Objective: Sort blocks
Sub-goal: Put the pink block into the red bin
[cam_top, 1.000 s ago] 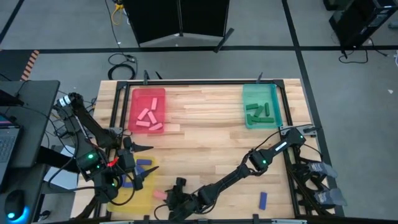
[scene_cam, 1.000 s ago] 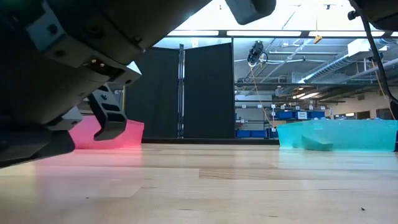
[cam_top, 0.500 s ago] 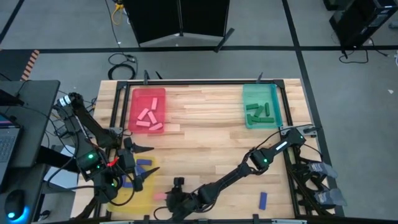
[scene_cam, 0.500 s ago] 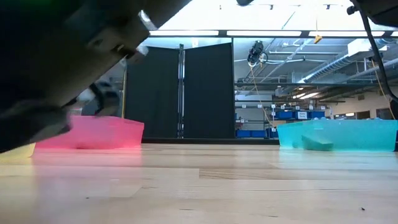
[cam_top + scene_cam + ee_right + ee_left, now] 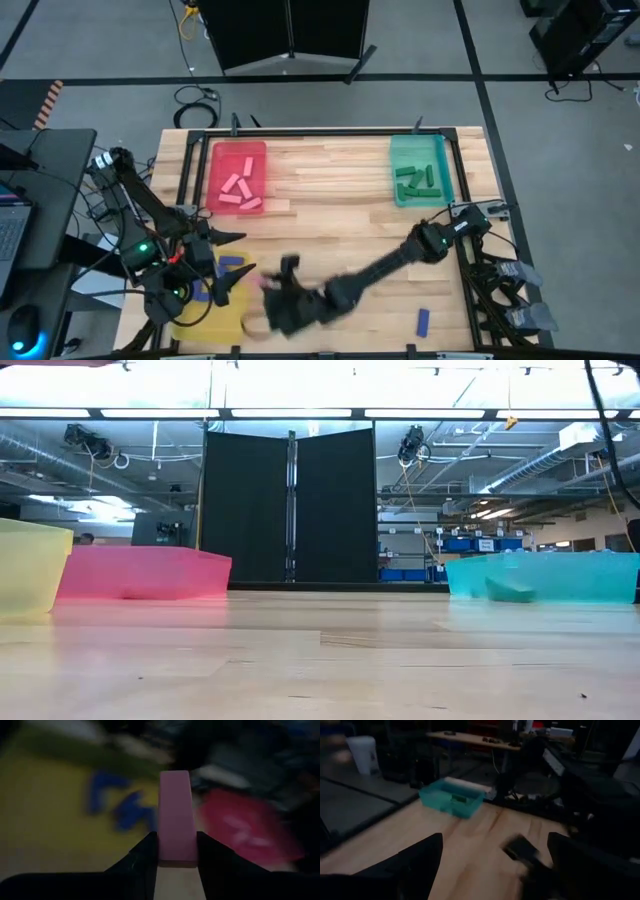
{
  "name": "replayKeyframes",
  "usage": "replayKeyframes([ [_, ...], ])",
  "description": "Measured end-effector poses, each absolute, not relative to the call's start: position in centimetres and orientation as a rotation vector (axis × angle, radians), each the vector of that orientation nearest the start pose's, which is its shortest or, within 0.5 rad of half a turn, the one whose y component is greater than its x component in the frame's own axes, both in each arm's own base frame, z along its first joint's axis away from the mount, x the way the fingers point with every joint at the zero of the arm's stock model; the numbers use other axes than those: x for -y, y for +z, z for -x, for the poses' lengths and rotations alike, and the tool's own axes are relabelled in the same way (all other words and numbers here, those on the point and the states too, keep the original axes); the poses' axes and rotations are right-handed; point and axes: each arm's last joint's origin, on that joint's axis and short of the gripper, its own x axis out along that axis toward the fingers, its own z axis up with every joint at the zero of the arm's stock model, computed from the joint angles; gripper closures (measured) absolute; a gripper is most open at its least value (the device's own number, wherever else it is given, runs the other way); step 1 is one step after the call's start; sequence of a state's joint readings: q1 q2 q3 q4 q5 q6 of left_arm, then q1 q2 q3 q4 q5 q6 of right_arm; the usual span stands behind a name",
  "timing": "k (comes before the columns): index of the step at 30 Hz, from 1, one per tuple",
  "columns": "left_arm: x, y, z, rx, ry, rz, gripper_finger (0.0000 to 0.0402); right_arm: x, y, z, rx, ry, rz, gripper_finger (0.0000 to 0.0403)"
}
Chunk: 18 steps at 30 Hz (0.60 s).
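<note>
We note the right claw [image 5: 176, 851] has lifted, clenched on a pink block [image 5: 175, 815], just beside the yellow tray [image 5: 232, 312]; red tray [image 5: 238, 160] delivery follows.

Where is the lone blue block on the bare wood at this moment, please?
In the high view, the blue block lies near the table's front edge on the right side, away from every tray.

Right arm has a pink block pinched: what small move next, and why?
Probably carry it toward the red tray. The right gripper holds a pink block in its jaws, lifted near the yellow tray, and the pink blocks already lie in the red one.
</note>
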<state>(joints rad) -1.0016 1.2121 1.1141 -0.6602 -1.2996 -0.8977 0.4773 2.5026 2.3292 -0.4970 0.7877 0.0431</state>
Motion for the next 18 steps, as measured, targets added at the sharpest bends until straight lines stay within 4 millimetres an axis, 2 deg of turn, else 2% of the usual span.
replayKeyframes([
  [3,18.3,34.1,-14.9,-0.108,0.400,0.154,0.0035,-19.6,23.1,-51.8,-0.514,-0.405,0.367,0.0284],
  [7,18.6,35.3,-14.6,-0.050,0.425,0.099,0.0035,-13.3,21.8,-54.3,-0.553,-0.456,0.329,0.0284],
  [10,18.8,36.1,-14.4,-0.024,0.449,0.062,0.0035,-8.2,21.5,-55.6,-0.536,-0.497,0.257,0.0284],
  [14,18.9,36.9,-14.2,-0.012,0.475,0.016,0.0035,-2.1,22.0,-56.6,-0.484,-0.560,0.210,0.0284],
  [18,18.9,37.1,-14.2,-0.013,0.482,-0.002,0.0035,2.6,22.2,-57.0,-0.453,-0.506,0.123,0.0268],
])
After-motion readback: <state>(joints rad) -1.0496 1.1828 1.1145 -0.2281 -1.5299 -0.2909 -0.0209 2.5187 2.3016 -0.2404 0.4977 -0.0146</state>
